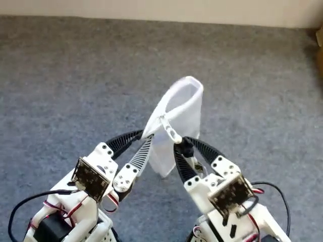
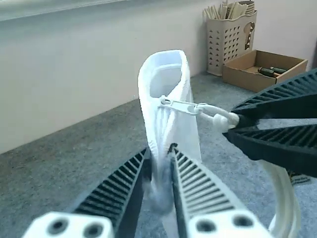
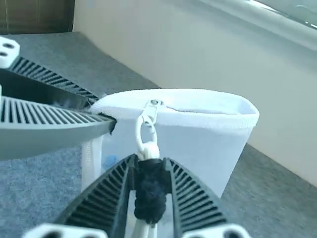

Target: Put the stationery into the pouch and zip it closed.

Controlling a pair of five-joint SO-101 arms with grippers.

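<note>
The grey carpet (image 1: 65, 75) takes up the high view, and the white mesh pouch (image 1: 179, 113) is held up off it at centre. Its mouth runs from the arms out toward 1 o'clock.

The left gripper (image 1: 148, 137) comes in from 7 o'clock. Its fingers are clamped on the near end of the pouch, and in the left wrist view the mesh edge is pinched between the two pads (image 2: 159, 153).

The right gripper (image 1: 182, 143) comes in from 5 o'clock. Its fingers are closed on the dark knot (image 3: 148, 191) of the zip pull, just beside the left gripper. The white loop of the pull runs up from there to the slider (image 3: 154, 104).

The slider sits near the clamped end, and beyond it the mouth gapes in an open oval. I cannot tell what lies inside, so I cannot say where the stationery is.

The step in hand looks like the zipping, barely begun. The next move probably calls for the right gripper to carry the pull along the teeth toward the far end at 1 o'clock. The left gripper must hold its end firm against that pull, or the limp mesh will follow the slider instead of closing.
</note>
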